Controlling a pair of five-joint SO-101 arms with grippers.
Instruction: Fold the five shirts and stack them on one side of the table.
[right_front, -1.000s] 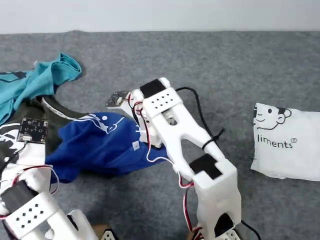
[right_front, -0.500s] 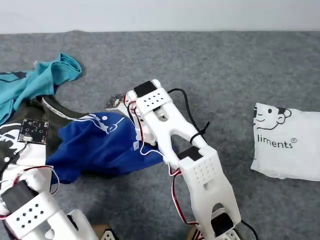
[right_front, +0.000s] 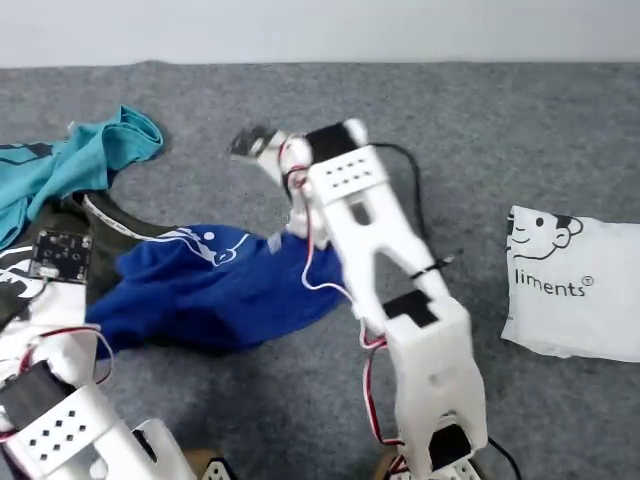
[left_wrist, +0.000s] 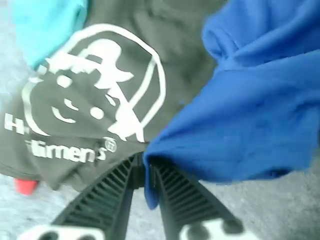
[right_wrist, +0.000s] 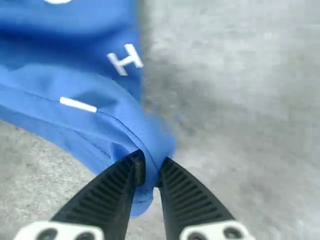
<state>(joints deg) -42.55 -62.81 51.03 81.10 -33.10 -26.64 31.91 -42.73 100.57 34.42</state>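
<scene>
The dark shirt (left_wrist: 100, 75) with its white print lies partly hidden under the blue shirt (right_front: 200, 290) and the teal shirt (right_front: 70, 160). The teal one is cut off at the side of the high view, and so is a folded white shirt (right_front: 575, 285) on the opposite side. The blue shirt, soft and crumpled, lies left of centre on the grey, felt-like table (right_front: 450, 130). The left gripper (left_wrist: 145, 165) pinches one edge of it and the right gripper (right_wrist: 150, 167) pinches its stitched hem, both with ribbed black fingers.
</scene>
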